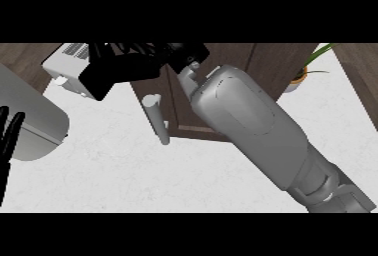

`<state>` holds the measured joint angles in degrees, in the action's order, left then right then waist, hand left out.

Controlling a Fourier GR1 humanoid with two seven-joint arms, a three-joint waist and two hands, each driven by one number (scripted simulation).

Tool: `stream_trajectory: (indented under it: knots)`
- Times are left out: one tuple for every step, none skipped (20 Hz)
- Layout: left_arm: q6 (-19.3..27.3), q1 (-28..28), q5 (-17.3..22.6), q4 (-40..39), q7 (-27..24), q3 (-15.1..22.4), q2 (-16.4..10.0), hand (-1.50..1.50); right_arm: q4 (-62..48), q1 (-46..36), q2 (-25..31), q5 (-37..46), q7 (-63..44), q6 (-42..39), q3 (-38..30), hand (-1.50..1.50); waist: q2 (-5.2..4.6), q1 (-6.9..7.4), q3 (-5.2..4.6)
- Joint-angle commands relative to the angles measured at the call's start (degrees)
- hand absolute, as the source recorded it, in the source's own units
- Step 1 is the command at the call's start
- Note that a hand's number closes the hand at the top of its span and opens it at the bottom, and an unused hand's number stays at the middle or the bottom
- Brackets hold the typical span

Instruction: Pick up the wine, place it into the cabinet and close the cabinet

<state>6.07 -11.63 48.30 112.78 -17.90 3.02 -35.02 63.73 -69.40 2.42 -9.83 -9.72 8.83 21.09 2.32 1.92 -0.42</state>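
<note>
The right forearm (251, 130) fills the middle, running from the desk's (111, 175) near right corner to its far edge. There the black right hand (129, 67) sits against the wooden cabinet (232, 55). Whether it grips anything cannot be told, nor where the wine is. At the left edge the left hand (13, 132) rests, fingers straight, beside a grey rounded appliance (33, 120). Rightward come a white boxy appliance (66, 65), the cabinet's pale bar handle (157, 120) and a potted plant (304, 75).

potted plant (295, 83): top right, on counter (140, 175) | white slotted appliance (65, 67): top left | grey rounded object (29, 122): left edge
</note>
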Motion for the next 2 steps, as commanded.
stream_trajectory:
  knots:
    - [1.0, 1.5, -0.8, -0.4, 0.2, 0.8, 1.1, -1.50, -8.9, -0.2, 5.3, 0.5, 0.7, 0.2, -5.3, 1.50, -3.16, -0.72, 0.36]
    - [1.2, 1.5, -0.9, 0.2, 1.0, 0.9, 0.6, -1.50, -10.4, -0.6, 3.4, 2.0, 0.9, 1.8, -4.1, 1.50, -3.23, -0.08, 0.34]
